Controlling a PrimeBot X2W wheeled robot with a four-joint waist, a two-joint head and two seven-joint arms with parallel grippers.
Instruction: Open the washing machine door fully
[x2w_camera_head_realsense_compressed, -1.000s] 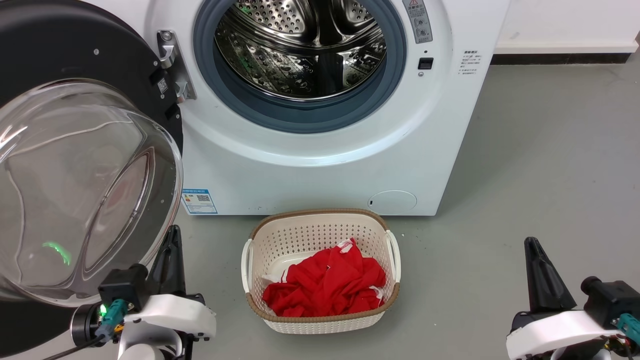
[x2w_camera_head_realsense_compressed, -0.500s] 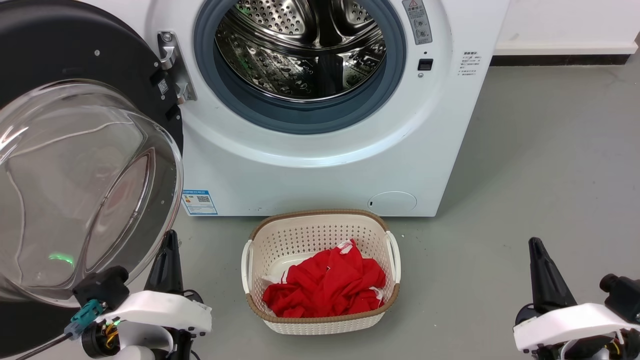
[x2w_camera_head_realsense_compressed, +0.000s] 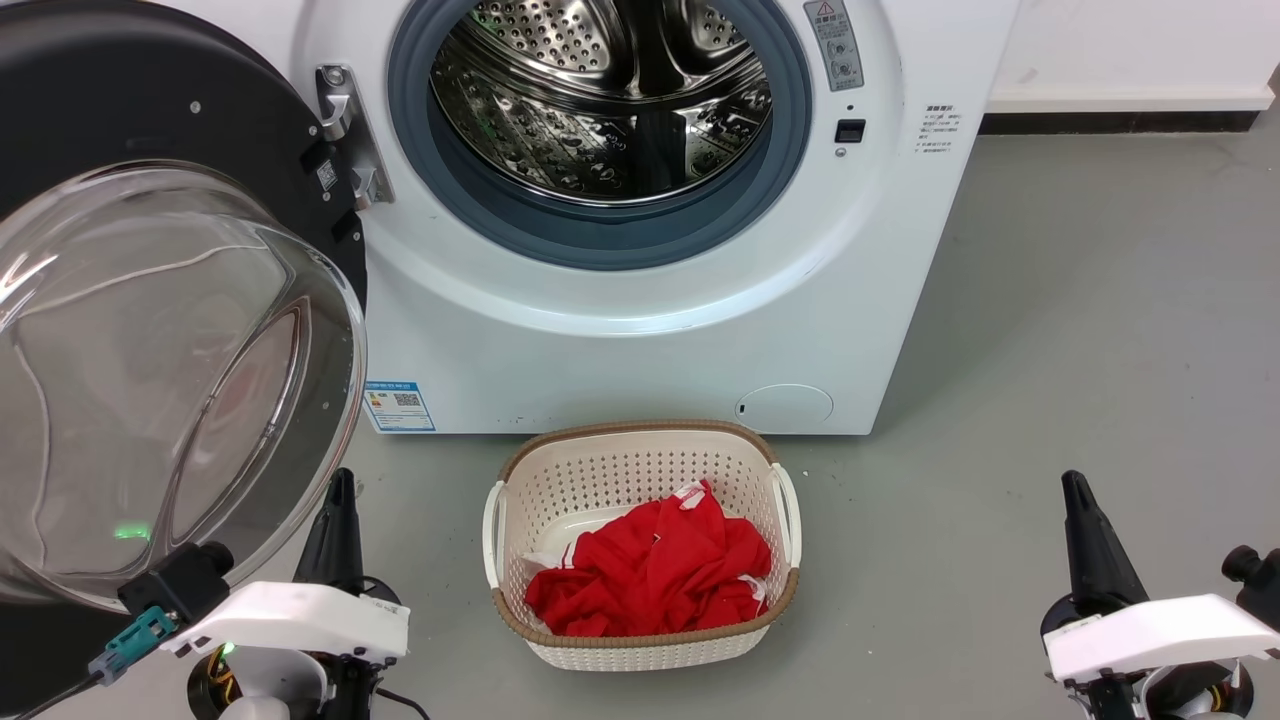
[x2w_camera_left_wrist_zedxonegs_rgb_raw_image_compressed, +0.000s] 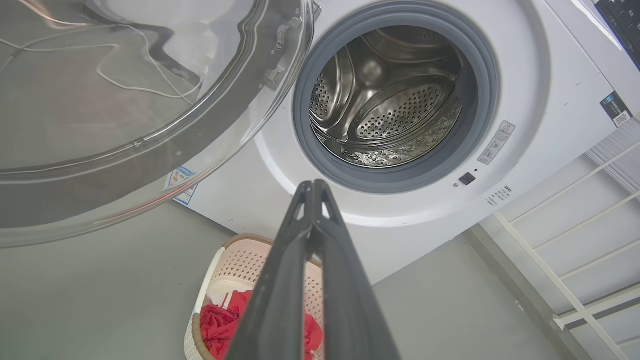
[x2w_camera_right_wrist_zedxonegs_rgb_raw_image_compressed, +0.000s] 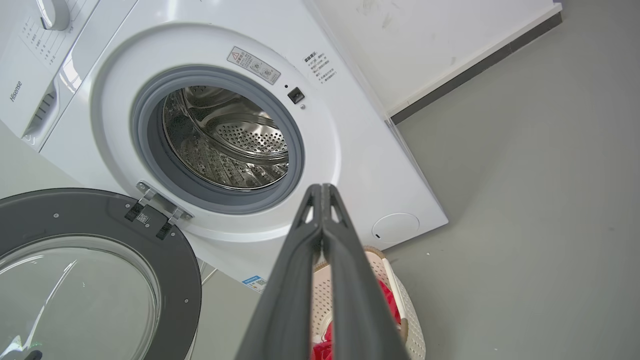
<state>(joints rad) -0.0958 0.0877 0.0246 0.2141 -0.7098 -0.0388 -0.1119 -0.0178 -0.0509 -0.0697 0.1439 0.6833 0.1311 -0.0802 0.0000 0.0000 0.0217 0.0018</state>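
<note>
Washing machine door (x2w_camera_head_realsense_compressed: 170, 330) stands swung out on its hinge (x2w_camera_head_realsense_compressed: 345, 130) at the left of the machine (x2w_camera_head_realsense_compressed: 640, 340) — the glossy black ring faces me and the clear glass bowl bulges toward my head camera, at the left side of that view. The drum (x2w_camera_head_realsense_compressed: 610, 90) opening, ringed by its grey seal (x2w_camera_head_realsense_compressed: 600, 235), lies fully uncovered.

My left tool (x2w_camera_head_realsense_compressed: 341, 482) sits low at the lower left, just beside the bottom edge of the glass bowl; whether it touches the glass I cannot tell. In the left wrist view its two dark fingers (x2w_camera_left_wrist_zedxonegs_rgb_raw_image_compressed: 280, 280) are pressed together at the tips with nothing between them, and they point toward the machine's white front below the drum opening. My right tool (x2w_camera_head_realsense_compressed: 1071, 480) is low at the lower right over the grey floor (x2w_camera_head_realsense_compressed: 1100, 300), well apart from the machine — its fingers are likewise closed tip to tip and grip nothing.

On the floor just before the machine stands a pale perforated basket (x2w_camera_head_realsense_compressed: 600, 475) with a brown rim, and a crumpled red cloth (x2w_camera_head_realsense_compressed: 650, 570) lies in it. In the right wrist view the door's inner face shows at the lower left, hinged beside the drum opening, and a white wall (x2w_camera_right_wrist_zedxonegs_rgb_raw_image_compressed: 425, 40) with dark skirting runs behind the machine.
</note>
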